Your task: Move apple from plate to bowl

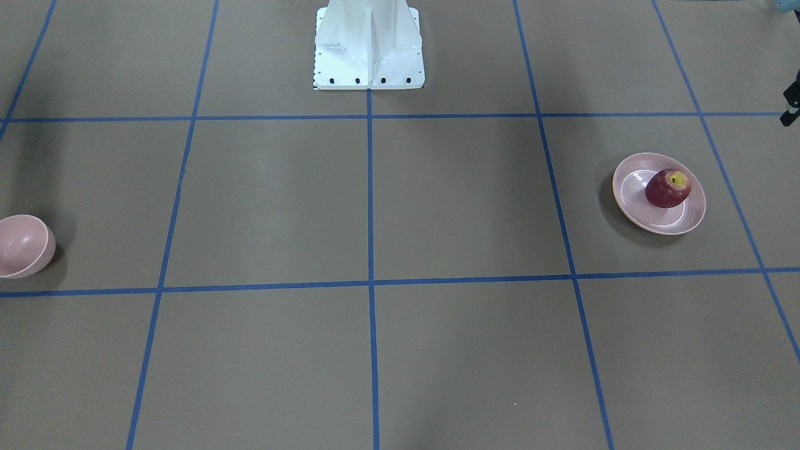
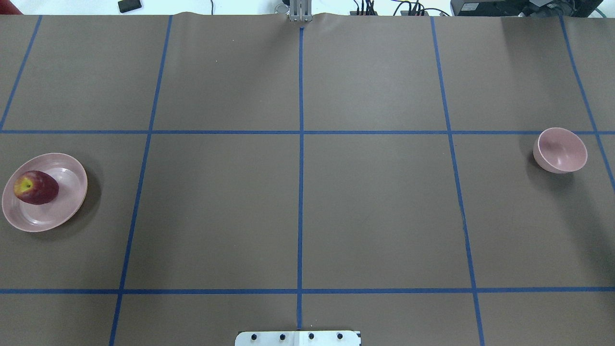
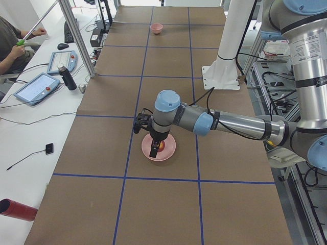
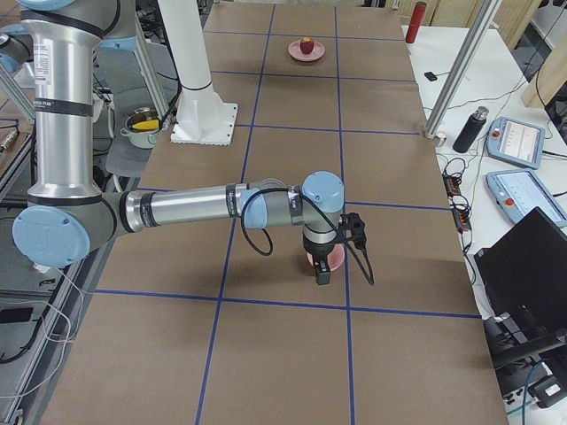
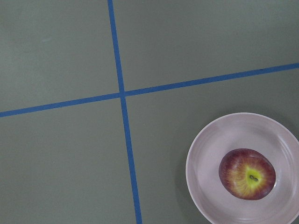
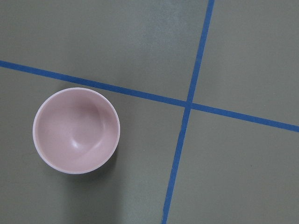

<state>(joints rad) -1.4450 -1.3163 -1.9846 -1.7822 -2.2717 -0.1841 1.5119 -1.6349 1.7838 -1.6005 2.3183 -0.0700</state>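
The dark-red apple [image 1: 667, 187] lies on the wide pink plate [image 1: 632, 203] at the table's end on my left side; both also show in the overhead view, the apple [image 2: 36, 187] on the plate [image 2: 67, 204], and in the left wrist view, the apple [image 5: 247, 174] on the plate [image 5: 210, 154]. The small deep pink bowl [image 2: 561, 150] stands empty at the opposite end, seen from above in the right wrist view [image 6: 75, 130]. My left gripper [image 3: 154, 151] hangs over the plate and my right gripper [image 4: 323, 273] over the bowl. I cannot tell whether either is open or shut.
The white robot base [image 1: 369, 47] stands at the table's middle edge. Blue tape lines divide the brown table into squares. A side desk holds tablets and a dark bottle [image 3: 66, 77], with a person seated there. A metal frame post [image 3: 76, 35] rises at the table's edge.
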